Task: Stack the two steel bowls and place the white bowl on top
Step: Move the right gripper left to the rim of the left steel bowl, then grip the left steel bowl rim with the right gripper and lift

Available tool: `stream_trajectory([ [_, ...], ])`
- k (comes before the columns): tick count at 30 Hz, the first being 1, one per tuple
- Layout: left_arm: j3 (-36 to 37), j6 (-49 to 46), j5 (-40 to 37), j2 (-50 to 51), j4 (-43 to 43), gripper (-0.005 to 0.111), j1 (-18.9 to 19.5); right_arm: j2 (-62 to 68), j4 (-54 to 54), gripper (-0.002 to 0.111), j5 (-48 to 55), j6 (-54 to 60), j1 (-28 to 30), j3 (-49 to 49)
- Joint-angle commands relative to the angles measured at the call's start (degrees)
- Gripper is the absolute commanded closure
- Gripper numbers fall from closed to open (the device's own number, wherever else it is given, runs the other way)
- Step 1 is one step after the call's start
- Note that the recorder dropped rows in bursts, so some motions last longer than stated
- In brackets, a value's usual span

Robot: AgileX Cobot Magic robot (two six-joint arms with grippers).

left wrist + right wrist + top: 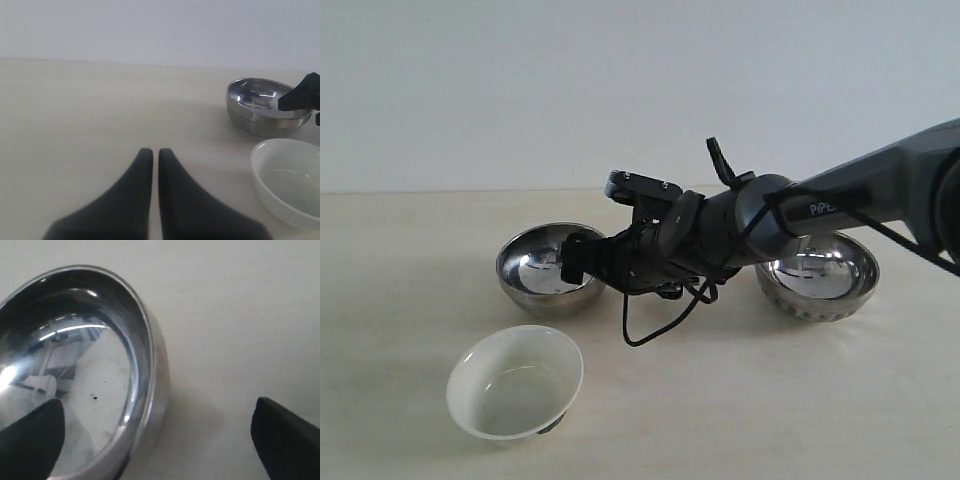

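Observation:
The smooth steel bowl (545, 270) stands at the back left, the ribbed steel bowl (817, 277) at the back right, both upright. The white bowl (515, 382) sits in front of the smooth one, slightly tilted. My right gripper (588, 265) has reached across to the smooth bowl's right rim. In the right wrist view it (155, 440) is open, straddling the rim of that bowl (75, 370): one finger (30, 440) inside, the other (285, 440) outside. My left gripper (155, 152) is shut and empty over bare table, left of the smooth steel bowl (260, 107) and white bowl (287, 182).
The right arm (800, 215) and its loose cable (655, 325) stretch across the middle, in front of the ribbed bowl's left side. The beige tabletop (770, 400) meets a pale wall behind. The left arm is out of the exterior view.

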State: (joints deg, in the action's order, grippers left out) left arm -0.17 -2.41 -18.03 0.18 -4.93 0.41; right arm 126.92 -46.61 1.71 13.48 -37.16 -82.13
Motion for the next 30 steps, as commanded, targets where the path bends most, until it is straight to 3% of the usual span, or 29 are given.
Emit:
stream_trajectory([
  [1, 0.17, 0.27, 0.41, -0.18, 0.0, 0.103, -0.29, 0.56, 0.21, 0.039, -1.24, -1.52, -0.14, -0.31],
  [2, 0.17, 0.27, 0.41, -0.18, 0.0, 0.103, -0.29, 0.56, 0.21, 0.055, -1.35, -1.53, -0.14, -0.31],
  [3, 0.17, 0.27, 0.41, -0.18, 0.0, 0.103, -0.29, 0.56, 0.21, 0.064, -1.71, -1.53, -0.14, -0.31],
  [5, 0.17, 0.27, 0.41, -0.18, 0.0, 0.103, -0.29, 0.56, 0.21, 0.097, -1.35, -2.5, -0.14, -0.31],
  [7, 0.17, 0.27, 0.41, -0.18, 0.0, 0.103, -0.29, 0.56, 0.21, 0.108, -1.71, -3.02, -0.14, -0.31],
  [14, 0.17, 0.27, 0.41, -0.18, 0.0, 0.103, -0.29, -2.32, 0.21, 0.108, -3.69, -4.58, -0.14, -0.31],
  [22, 0.17, 0.27, 0.41, -0.18, 0.0, 0.103, -0.29, -13.86, 1.14, 0.108, 4.58, 0.68, 0.06, -0.31],
  [30, 0.17, 0.27, 0.41, -0.18, 0.0, 0.103, -0.29, -20.88, 6.43, 0.108, 12.38, -1.63, 1.56, 0.98],
])
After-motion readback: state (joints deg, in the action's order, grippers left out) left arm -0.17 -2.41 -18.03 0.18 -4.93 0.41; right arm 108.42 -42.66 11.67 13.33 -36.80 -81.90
